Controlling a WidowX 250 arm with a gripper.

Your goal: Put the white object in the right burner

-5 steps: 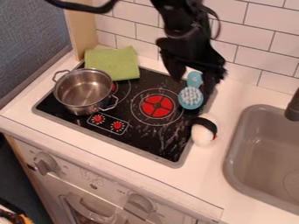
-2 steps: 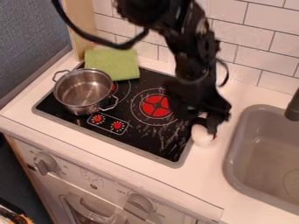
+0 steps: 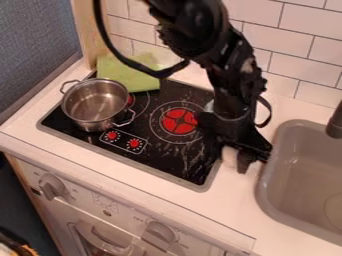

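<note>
The white object [image 3: 229, 159] was on the desk [image 3: 254, 202], beyond the oven front [image 3: 107, 212] with its 2 large knobs. It sat just beside the right edge of the black stovetop [image 3: 157, 152], between that edge and the grey sink [image 3: 263, 182]. The robot's gripper [image 3: 229, 155] hung over it, its jaws open, 1 on each side and partly hiding it; whether they touched it could not be told.

Farther back, near the stovetop's front edge, were 2 red dials [image 3: 134, 143]. Beyond them, a steel pot [image 3: 93, 120] with 2 handles stood upright on the left part. The red-centred right burner [image 3: 179, 121] was bare. A green cloth [image 3: 117, 70] lay at the back left corner, in front of the white tiled wall [image 3: 287, 65].
</note>
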